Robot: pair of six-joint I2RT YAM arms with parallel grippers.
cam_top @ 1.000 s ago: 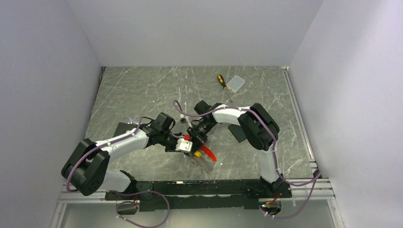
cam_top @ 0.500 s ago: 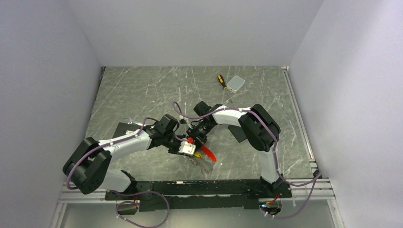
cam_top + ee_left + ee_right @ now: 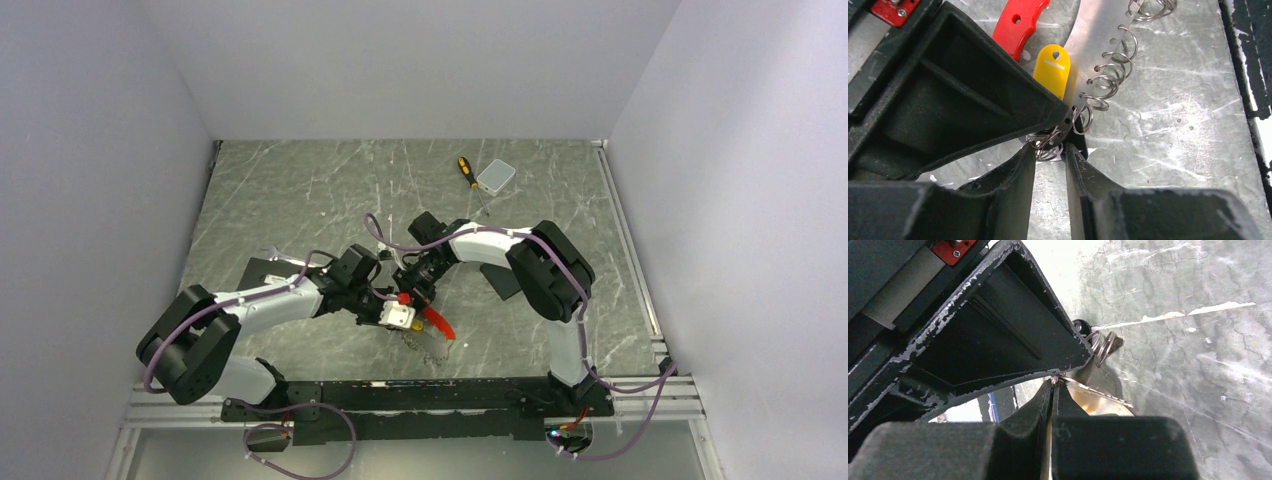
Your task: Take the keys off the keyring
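L gripper (image 3: 1050, 150) closing on keyring (image 3: 1040, 141); R gripper (image 3: 1054, 387) clamps silver strip (image 3: 1098, 35), 1 o'clock. Prob light, springy, slippery: grab coil end.

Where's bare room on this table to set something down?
Bare: far-left marble between back wall, screwdriver and left arm; the strip between right arm and right rail. Crowded: centre, where left gripper closes on and right gripper pinches the keyring.

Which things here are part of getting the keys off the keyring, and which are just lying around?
For the job: keys; keyring; its red strip.
Lying about: screwdriver; small pale box.
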